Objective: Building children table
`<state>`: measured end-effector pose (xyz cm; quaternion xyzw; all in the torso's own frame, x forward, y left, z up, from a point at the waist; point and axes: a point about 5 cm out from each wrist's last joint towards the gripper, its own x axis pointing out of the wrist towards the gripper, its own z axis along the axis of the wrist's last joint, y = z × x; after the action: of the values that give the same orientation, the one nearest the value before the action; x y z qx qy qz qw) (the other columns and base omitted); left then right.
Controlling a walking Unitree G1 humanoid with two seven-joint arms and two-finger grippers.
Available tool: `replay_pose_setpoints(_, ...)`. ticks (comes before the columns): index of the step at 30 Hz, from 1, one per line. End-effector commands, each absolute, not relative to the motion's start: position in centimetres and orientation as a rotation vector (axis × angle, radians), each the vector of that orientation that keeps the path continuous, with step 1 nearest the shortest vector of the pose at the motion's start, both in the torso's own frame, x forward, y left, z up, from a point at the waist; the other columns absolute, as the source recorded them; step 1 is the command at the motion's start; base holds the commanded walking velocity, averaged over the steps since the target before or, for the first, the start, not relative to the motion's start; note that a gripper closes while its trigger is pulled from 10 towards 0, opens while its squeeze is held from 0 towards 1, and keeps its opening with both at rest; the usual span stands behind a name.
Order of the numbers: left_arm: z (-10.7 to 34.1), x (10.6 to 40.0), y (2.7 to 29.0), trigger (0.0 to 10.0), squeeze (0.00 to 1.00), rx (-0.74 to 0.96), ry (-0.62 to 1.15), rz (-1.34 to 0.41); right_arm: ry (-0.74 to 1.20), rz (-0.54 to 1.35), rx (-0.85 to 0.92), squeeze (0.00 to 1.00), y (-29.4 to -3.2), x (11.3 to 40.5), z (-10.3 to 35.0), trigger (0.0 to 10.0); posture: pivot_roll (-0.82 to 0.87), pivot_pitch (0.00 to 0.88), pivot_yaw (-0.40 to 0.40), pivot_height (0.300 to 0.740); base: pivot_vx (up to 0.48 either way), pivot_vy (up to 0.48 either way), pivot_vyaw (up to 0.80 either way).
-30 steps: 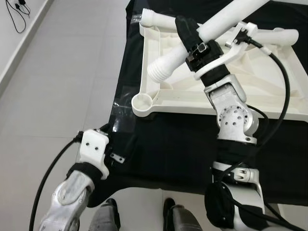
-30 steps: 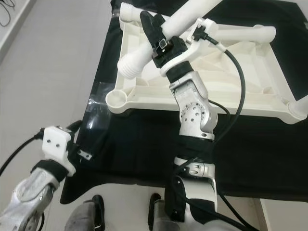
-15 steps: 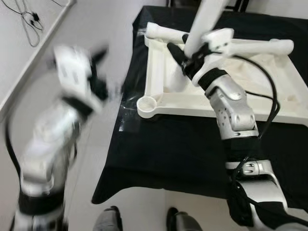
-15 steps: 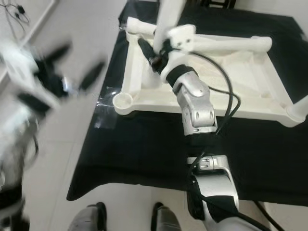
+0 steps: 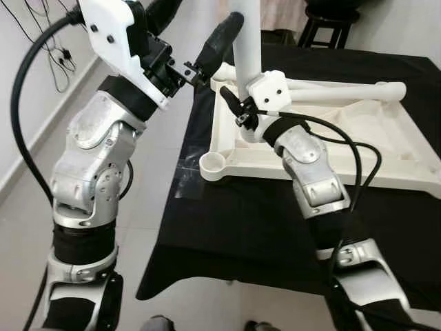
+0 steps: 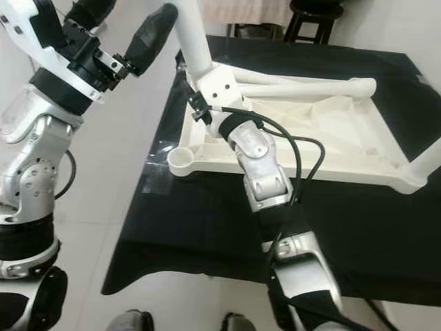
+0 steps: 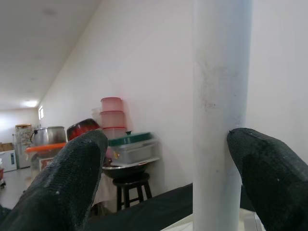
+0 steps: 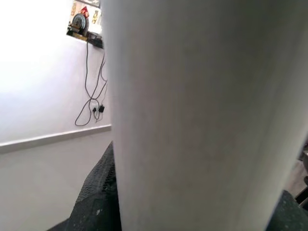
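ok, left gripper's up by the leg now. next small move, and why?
Probably move the left gripper forward to bring the white table leg between its fingers. Its fingers are open with the leg standing upright beyond their tips, one fingertip in front of it, while the right gripper grips it low, over the upturned tabletop.

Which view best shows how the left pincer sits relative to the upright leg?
Left wrist view: the left pincer is open, the white leg beyond its fingertips, one overlapping it in view. Eye views show it raised beside the leg; right wrist view shows the leg close up.
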<state>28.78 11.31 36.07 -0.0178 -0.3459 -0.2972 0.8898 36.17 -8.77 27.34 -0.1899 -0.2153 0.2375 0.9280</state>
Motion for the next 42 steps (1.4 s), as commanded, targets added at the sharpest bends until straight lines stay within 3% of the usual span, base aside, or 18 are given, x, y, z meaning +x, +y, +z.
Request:
replay_pose_setpoints(1, 36.4, 29.1, 10.6, 10.0, 1.00, -0.041, -0.714, -0.622, -0.523, 0.604, -0.477, 0.00, -6.1, 34.8, 27.6, 10.0, 0.06, 0.060, -0.013, 0.740, 0.000, 0.000, 0.00)
replay_pose_setpoints(5, 35.9, 29.5, 9.3, 10.0, 1.00, -0.119, -0.655, -0.760, -0.571, 0.662, -0.470, 0.00, -4.6, 34.3, 27.6, 10.0, 0.04, 0.043, -0.012, 0.740, 0.000, 0.000, 0.00)
replay_pose_setpoints(6, 35.6, 29.3, 8.7, 10.0, 0.00, -0.132, -0.633, -0.829, -0.580, 0.675, -0.476, 0.00, -4.3, 34.1, 27.5, 10.0, 0.04, 0.041, -0.013, 0.740, 0.000, 0.000, 0.00)
replay_pose_setpoints(14, 34.1, 28.8, 7.4, 10.0, 0.00, -0.083, -0.588, -0.971, -0.581, 0.687, -0.490, 0.00, -3.9, 34.1, 27.2, 10.0, 0.03, 0.038, -0.020, 0.740, 0.000, 0.000, 0.00)
replay_pose_setpoints(24, 34.7, 29.5, 8.1, 9.8, 0.00, -0.043, -0.634, -0.861, -0.575, 0.698, -0.497, 0.00, -3.6, 34.1, 27.0, 10.0, 0.04, 0.039, -0.027, 0.740, 0.000, 0.000, 0.00)
replay_pose_setpoints(25, 35.1, 29.6, 8.3, 1.8, 0.00, -0.037, -0.651, -0.834, -0.570, 0.698, -0.501, 0.00, -3.6, 34.2, 26.9, 10.0, 0.03, 0.039, -0.029, 0.740, 0.000, 0.000, 0.00)
replay_pose_setpoints(26, 35.1, 29.6, 8.3, 1.8, 0.00, -0.037, -0.651, -0.834, -0.570, 0.698, -0.501, 0.00, -3.6, 34.2, 26.9, 10.0, 0.03, 0.039, -0.029, 0.740, 0.000, 0.000, 0.00)
replay_pose_setpoints(27, 35.6, 29.5, 8.5, 0.0, 0.00, -0.023, -0.680, -0.807, -0.559, 0.686, -0.513, 0.00, -3.7, 34.4, 26.6, 10.0, 0.03, 0.041, -0.025, 0.740, 0.000, 0.000, 0.00)
replay_pose_setpoints(42, 36.3, 29.2, 8.5, 0.0, 0.00, -0.026, -0.718, -0.789, -0.519, 0.662, -0.533, 0.00, -4.1, 34.9, 25.8, 10.0, 0.03, 0.043, -0.024, 0.740, 0.000, 0.000, 0.00)
